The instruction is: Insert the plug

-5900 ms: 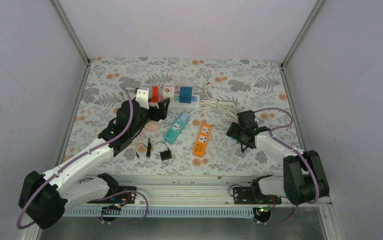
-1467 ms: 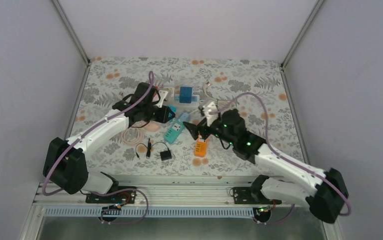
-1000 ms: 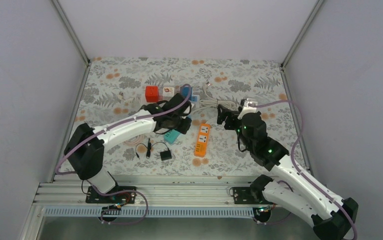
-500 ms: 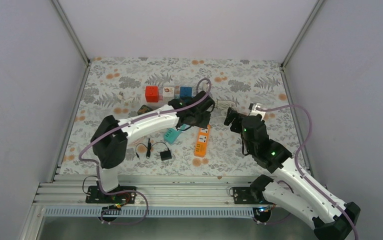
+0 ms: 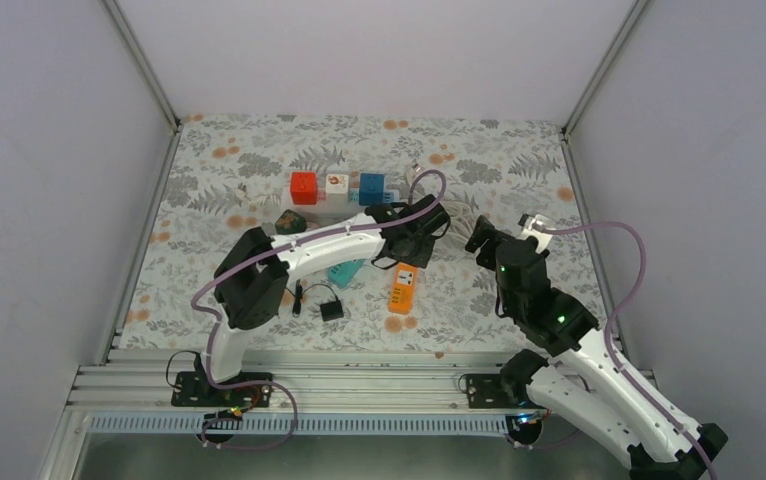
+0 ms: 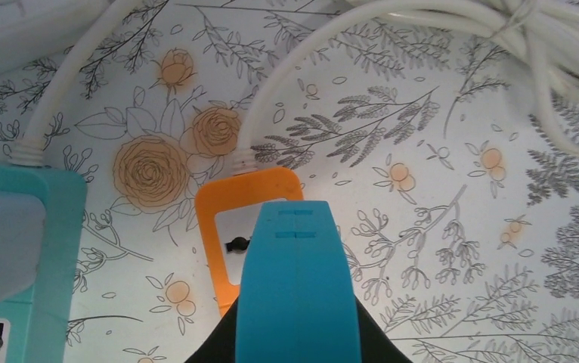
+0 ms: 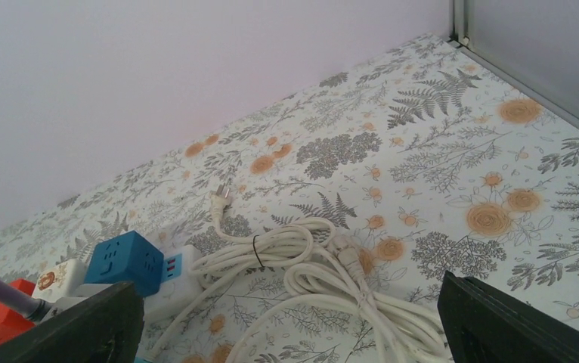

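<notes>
- While the top view shows the left gripper (image 5: 411, 243) only as a dark mass over the far end of the orange power strip (image 5: 403, 287), the left wrist view shows its fingers (image 6: 373, 348) clamped on a blue plug (image 6: 294, 287).
- That plug hangs over the orange strip's white socket face, near its cable end. Contact cannot be judged.
- A teal power strip (image 6: 52, 257) lies just beside the orange one, to its left.
- The right gripper (image 5: 479, 234) hovers near the coiled white cable (image 7: 324, 280), its fingers (image 7: 498, 318) spread wide with nothing between them.
- The right wrist view makes out the cable's loose white plug (image 7: 221, 198) lying on the floral tabletop (image 5: 519, 160), beyond the blue cube (image 7: 124, 261).
- Only the top view shows the black adapter (image 5: 331, 310) at the near side.
</notes>
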`<move>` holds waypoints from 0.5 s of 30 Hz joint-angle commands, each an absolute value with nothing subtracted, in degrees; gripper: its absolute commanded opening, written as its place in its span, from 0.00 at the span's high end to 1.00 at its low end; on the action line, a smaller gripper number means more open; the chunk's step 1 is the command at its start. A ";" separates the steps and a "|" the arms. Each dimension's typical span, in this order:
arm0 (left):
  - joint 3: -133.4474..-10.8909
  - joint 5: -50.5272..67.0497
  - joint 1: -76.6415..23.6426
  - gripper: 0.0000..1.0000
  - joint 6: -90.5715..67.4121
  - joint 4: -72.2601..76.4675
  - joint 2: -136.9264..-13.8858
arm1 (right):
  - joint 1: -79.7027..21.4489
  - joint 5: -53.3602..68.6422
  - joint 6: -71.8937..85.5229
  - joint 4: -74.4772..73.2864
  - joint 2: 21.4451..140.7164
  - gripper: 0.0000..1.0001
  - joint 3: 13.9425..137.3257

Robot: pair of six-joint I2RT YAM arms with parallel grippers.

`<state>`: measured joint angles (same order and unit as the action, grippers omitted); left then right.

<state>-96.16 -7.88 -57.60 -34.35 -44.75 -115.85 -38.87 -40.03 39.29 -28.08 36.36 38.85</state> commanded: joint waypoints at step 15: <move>-102.39 -10.81 -57.42 0.98 -34.19 -47.43 -122.76 | -38.41 -43.73 41.41 -28.05 34.68 0.00 37.73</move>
